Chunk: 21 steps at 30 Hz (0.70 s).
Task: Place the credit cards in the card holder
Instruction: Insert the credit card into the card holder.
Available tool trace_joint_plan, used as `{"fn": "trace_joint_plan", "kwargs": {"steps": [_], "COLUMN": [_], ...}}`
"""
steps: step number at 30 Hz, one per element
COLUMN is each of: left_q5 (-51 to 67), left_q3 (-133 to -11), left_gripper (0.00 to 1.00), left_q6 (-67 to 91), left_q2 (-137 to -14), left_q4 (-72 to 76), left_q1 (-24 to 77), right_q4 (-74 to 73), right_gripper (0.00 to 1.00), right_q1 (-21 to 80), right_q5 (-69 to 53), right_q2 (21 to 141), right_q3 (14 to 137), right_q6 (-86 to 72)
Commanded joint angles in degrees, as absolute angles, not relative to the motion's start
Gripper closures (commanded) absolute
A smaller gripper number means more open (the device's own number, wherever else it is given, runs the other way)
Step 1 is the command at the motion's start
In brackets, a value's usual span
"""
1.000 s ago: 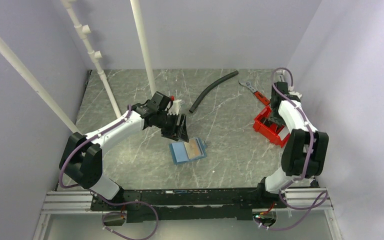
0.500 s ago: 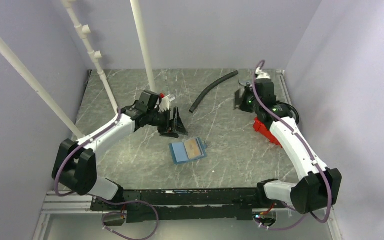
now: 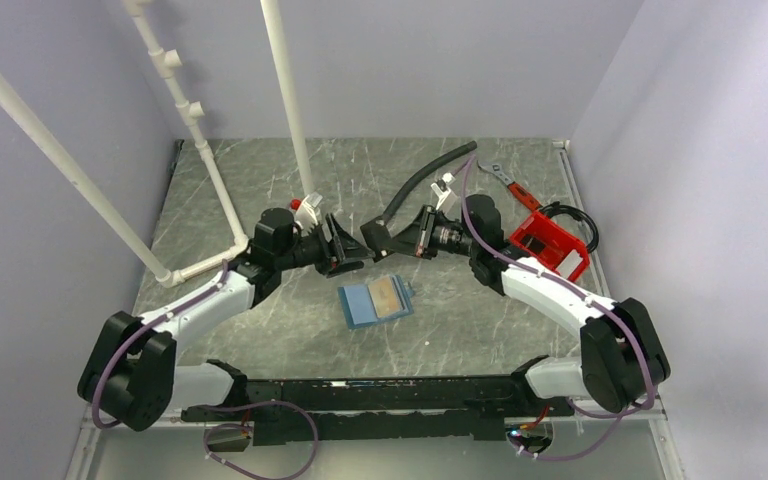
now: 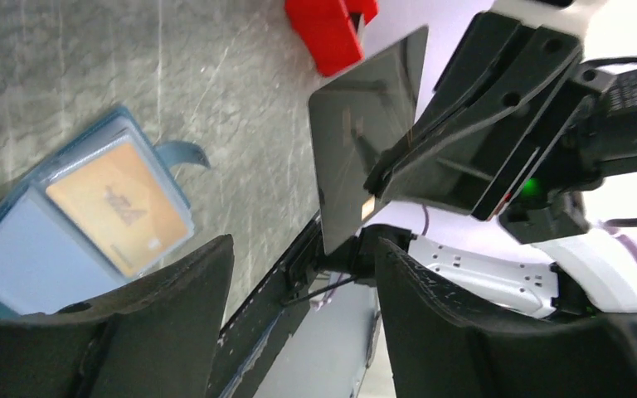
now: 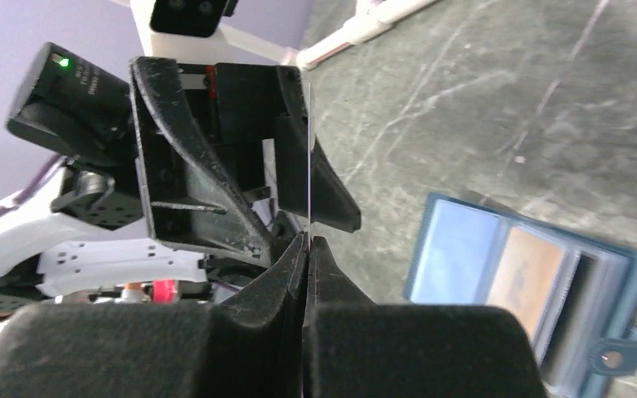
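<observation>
My right gripper (image 3: 377, 238) is shut on a dark grey credit card (image 4: 365, 141) and holds it roughly flat above the table; the right wrist view shows the card edge-on (image 5: 308, 157) between the shut fingertips (image 5: 297, 249). My left gripper (image 3: 345, 247) faces it, open and empty (image 4: 303, 249), with the card's free end at the gap between its fingers. The blue card holder (image 3: 360, 304) lies open on the table just below both grippers, with a tan-brown card (image 3: 390, 294) in its right pocket. Both also show in the wrist views (image 4: 17, 240) (image 5: 531, 278).
A red bin (image 3: 545, 243) with a black cable stands at the right. A black hose (image 3: 425, 180) and a wrench (image 3: 500, 175) lie at the back. White pipes (image 3: 285, 90) rise at the back left.
My right arm has swung left from the red bin to the middle, carrying the dark card. My left gripper has turned and pulled back to face it. The card holder has not moved.
</observation>
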<state>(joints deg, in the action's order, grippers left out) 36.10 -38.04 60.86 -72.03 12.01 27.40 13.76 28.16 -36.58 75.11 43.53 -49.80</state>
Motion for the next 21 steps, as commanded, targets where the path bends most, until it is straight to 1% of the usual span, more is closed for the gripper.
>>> {"fn": "trace_joint_plan", "kwargs": {"steps": [1,6,9,10,12,13,14,15,16,17,18,19,20,21], "left_q5": [33.34,33.19,32.95,32.73,33.49,34.01,34.39,34.75,34.84,35.42,37.01,38.60,39.93,41.14], "left_q3": [-35.52,-34.32,-34.29,-34.97,-35.41,-35.43,-35.53,-36.33,-37.72,-39.55,-41.73,-43.56,-44.95,-45.77], "left_gripper": [0.34,0.51,0.58,0.63,0.76,0.82,0.87,0.93,0.98,1.00,1.00,1.00,1.00,1.00], "left_q6": [67.07,68.03,67.49,66.56,65.46,64.93,63.99,62.30,59.74,56.08,52.31,48.26,44.96,42.39], "left_q2": [-69.09,-68.72,-68.14,-68.16,-68.67,-68.74,-68.62,-68.04,-67.75,-68.03,-68.92,-70.08,-71.46,-72.55], "left_q4": [26.75,30.65,30.09,28.18,27.38,27.64,26.91,23.16,17.29,10.41,2.82,-3.78,-9.65,-15.26], "left_q1": [27.20,27.25,27.22,27.24,27.25,27.25,27.13,26.78,26.54,26.21,25.81,25.50,25.23,25.07], "right_q4": [28.72,34.96,35.50,35.92,35.28,32.56,27.22,19.20,12.28,6.67,3.87,2.45,1.12,0.39], "right_gripper": [1.00,1.00,1.00,1.00,1.00,1.00,0.94,0.77,0.67,0.58,0.51,0.46,0.45,0.48], "right_q1": [29.44,30.22,30.45,30.49,30.66,30.55,30.32,30.17,30.29,30.54,30.70,30.75,30.76,30.87], "right_q5": [-39.21,-39.90,-39.79,-40.02,-40.58,-40.83,-40.38,-38.50,-35.67,-32.61,-31.92,-32.14,-33.12,-34.67], "right_q2": [73.34,74.16,73.68,73.64,73.74,73.77,73.55,73.19,72.87,72.73,72.69,72.93,73.53,74.76], "right_q3": [41.20,38.57,37.38,37.17,37.12,37.59,38.55,40.08,41.81,42.93,43.16,43.15,43.35,43.71], "right_q6": [-57.70,-61.53,-61.84,-62.10,-61.74,-60.19,-57.24,-51.82,-45.81,-40.00,-36.77,-34.42,-32.46,-30.42]}}
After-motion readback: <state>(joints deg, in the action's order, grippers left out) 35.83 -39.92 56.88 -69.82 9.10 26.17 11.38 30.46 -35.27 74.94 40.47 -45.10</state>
